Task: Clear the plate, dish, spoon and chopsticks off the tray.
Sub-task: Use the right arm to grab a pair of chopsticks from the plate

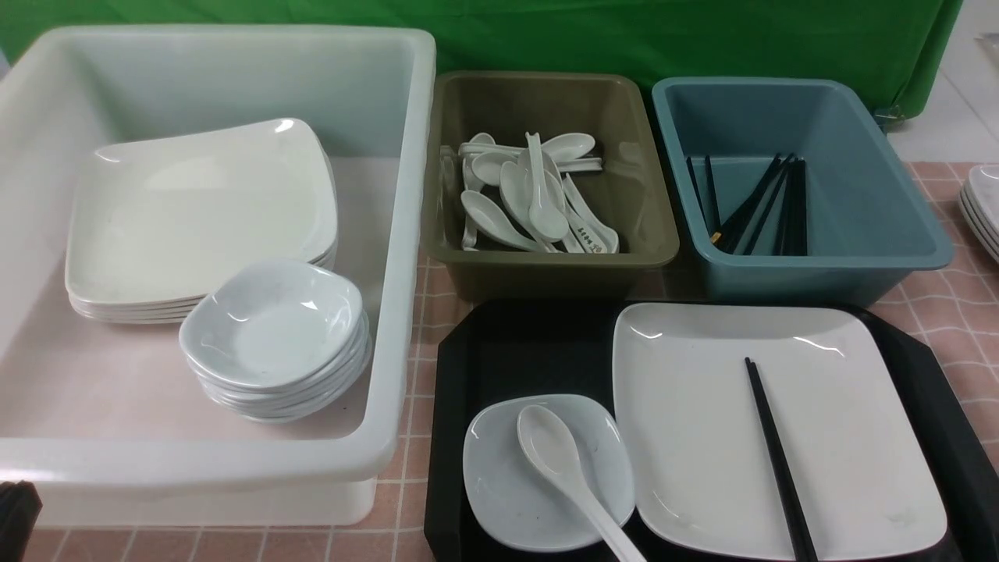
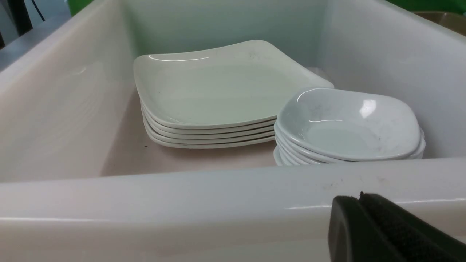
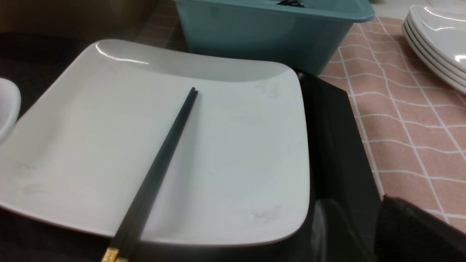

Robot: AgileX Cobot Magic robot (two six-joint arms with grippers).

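The black tray (image 1: pixel 531 343) lies at the front right of the table. The large white plate (image 1: pixel 702 421) rests on its right part, and the black chopsticks (image 1: pixel 776 460) lie together across the plate. On the tray's left part, the small bluish-white dish (image 1: pixel 499 484) holds the white spoon (image 1: pixel 562 468), its handle pointing toward me. My right gripper (image 3: pixel 351 198) is open and empty, well above the tray's rim (image 3: pixel 335 138) beside the plate's corner (image 3: pixel 284 218). My left gripper (image 2: pixel 358 198) is shut and empty, just outside the white tub's near wall.
A big white tub (image 1: pixel 410 234) at the left holds a stack of plates (image 1: pixel 195 211) and a stack of dishes (image 1: pixel 273 328). An olive tub (image 1: pixel 546 277) holds spoons and a blue tub (image 1: pixel 819 277) holds chopsticks. More plates (image 1: pixel 985 203) sit at the right edge.
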